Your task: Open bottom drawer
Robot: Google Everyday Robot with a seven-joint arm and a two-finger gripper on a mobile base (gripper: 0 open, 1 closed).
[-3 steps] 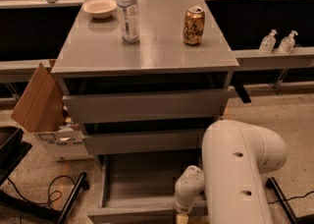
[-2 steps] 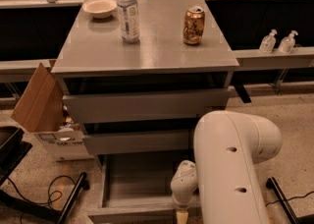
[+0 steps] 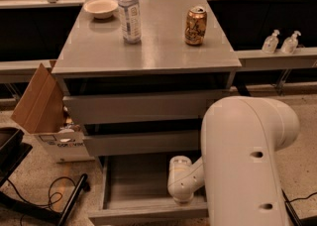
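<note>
- Step in hand, by judgement: withdrawal; bottom drawer (image 3: 143,186) stands well open, tray exposed.
- Gripper (image 3: 182,199) sits at its near front panel; grip state cannot be told.
- Next, likely: withdraw further.

Mostly matt grey.
My gripper hides under the smooth plastic wrist (image 3: 181,178), in the matt-grey bottom drawer (image 3: 138,185); above it, a satin tabletop (image 3: 158,54) and shiny can (image 3: 195,26).

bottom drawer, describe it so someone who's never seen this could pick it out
Find the grey cabinet topped with bottle, can and bowl. The bottom drawer is its lowest of three, by the floor. Only it shows its inside, a bare grey tray under the arm's wrist; the tool is hidden.
</note>
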